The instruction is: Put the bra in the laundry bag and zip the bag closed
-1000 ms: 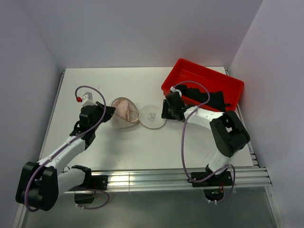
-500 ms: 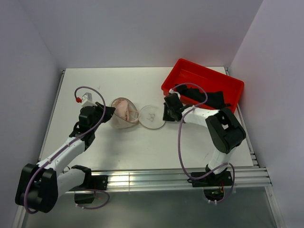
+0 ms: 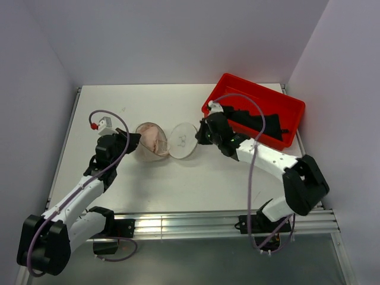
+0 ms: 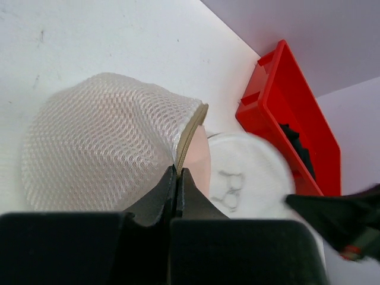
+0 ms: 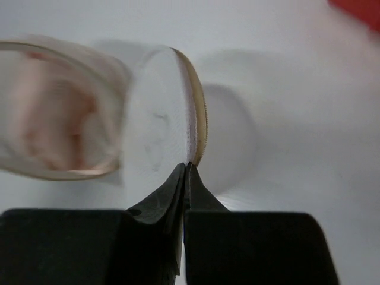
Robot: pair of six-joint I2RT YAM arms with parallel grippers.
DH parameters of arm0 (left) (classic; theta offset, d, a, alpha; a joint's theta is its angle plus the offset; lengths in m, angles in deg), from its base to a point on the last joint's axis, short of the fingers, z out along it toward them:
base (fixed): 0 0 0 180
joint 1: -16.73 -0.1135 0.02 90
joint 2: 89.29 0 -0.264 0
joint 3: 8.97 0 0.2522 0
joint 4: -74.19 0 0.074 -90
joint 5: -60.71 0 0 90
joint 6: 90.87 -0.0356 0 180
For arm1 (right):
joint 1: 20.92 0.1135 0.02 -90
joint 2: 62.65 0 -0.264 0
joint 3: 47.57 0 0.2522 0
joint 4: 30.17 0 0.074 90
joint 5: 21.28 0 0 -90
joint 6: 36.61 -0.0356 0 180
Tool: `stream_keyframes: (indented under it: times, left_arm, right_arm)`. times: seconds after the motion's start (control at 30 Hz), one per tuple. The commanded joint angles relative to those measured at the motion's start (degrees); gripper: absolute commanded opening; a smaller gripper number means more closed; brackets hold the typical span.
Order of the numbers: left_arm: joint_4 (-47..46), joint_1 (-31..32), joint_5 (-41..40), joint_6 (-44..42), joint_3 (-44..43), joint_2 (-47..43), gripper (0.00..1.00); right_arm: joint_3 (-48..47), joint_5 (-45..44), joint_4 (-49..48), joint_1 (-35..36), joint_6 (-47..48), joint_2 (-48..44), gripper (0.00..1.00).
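The laundry bag (image 3: 151,142) lies open at the table's middle, a mesh dome (image 4: 101,148) with a round white lid (image 3: 183,141) hinged beside it. The pale pink bra (image 3: 153,138) sits inside the dome and shows through the opening in the right wrist view (image 5: 53,127). My left gripper (image 3: 133,141) is shut on the dome's zipper rim (image 4: 189,133). My right gripper (image 3: 199,138) is shut on the lid's zipper rim (image 5: 199,127) and holds the lid (image 5: 157,139) tilted up on edge toward the dome.
A red plastic tray (image 3: 256,110) with dark cloth (image 3: 255,122) in it stands at the back right, just behind my right arm. It also shows in the left wrist view (image 4: 291,113). The table's far edge meets the back wall.
My right gripper has lifted the lid off the table and swung it left toward the dome. My left gripper has held the dome's rim and shifted slightly.
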Motion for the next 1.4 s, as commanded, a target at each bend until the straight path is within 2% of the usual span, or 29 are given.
stream_keyframes:
  times: [0.0, 0.07, 0.2, 0.37, 0.5, 0.67, 0.8, 0.9, 1.0, 1.1, 1.13, 1.23, 1.27, 1.3, 1.37]
  left_arm:
    - [2.17, -0.06, -3.14, -2.01, -3.41, -3.61, 0.00]
    - [3.67, -0.06, -4.19, -2.45, -4.38, -5.20, 0.00]
    - [5.26, -0.06, -6.82, -1.84, -4.56, -7.75, 0.00]
    - [8.42, -0.41, -11.92, -1.66, -5.79, -5.56, 0.00]
    - [6.67, -1.98, -15.79, -0.53, -4.74, -4.76, 0.00]
    - [4.21, -7.07, -14.84, 0.53, -7.28, -2.66, 0.00]
    - [3.50, -9.89, -11.67, 1.67, -8.08, -1.07, 0.00]
    - [4.99, -10.87, -11.93, 2.29, -7.38, -1.16, 0.04]
    - [5.53, -10.87, -12.55, 2.47, -4.92, -2.30, 0.11]
    - [5.52, -10.96, -11.59, 2.64, -3.42, -2.74, 0.26]
    - [5.70, -10.96, -10.97, 2.56, -3.33, -2.74, 0.38]
    - [6.05, -10.96, -7.90, 1.94, -3.94, -3.79, 0.55]
    - [6.92, -10.96, -7.28, 1.85, -4.21, -4.32, 0.58]
    - [7.19, -10.96, -6.75, 1.42, -4.38, -5.80, 0.66]
    - [9.29, -10.96, -5.34, 1.24, -5.44, -8.43, 0.72]
  right_arm:
    - [-9.10, -3.50, -1.03, 4.54, 4.18, -8.25, 0.00]
    - [-14.44, -3.24, 2.14, 5.94, 4.62, -9.56, 0.00]
    - [-20.00, -1.05, 1.79, 8.06, 5.24, -8.88, 0.00]
    - [-27.12, 1.76, 3.64, 8.50, 4.80, 0.86, 0.00]
    - [-29.15, 6.86, 1.62, 8.85, 3.75, 4.13, 0.00]
    - [-33.46, 10.11, 1.80, 9.38, 4.27, 5.19, 0.00]
    - [-33.38, 15.29, -0.75, 9.38, 4.27, 4.14, 0.00]
    - [-32.15, 14.35, -2.34, 9.38, 3.22, 4.22, 0.00]
    - [-28.99, 11.45, -3.03, 9.12, 1.47, 5.98, 0.00]
    - [-25.21, 10.13, -4.88, 8.76, -0.64, 8.00, 0.00]
    - [-23.98, 9.08, -5.14, 8.76, -1.34, 8.88, 0.00]
    - [-22.04, 7.84, -6.29, 8.24, -2.05, 9.85, 0.00]
    - [-21.95, 7.23, -6.20, 7.97, -2.32, 10.11, 0.00]
    - [-21.77, 6.70, -5.85, 7.62, -2.41, 10.29, 0.00]
    - [-21.77, 5.56, -5.33, 7.18, -2.32, 10.47, 0.00]
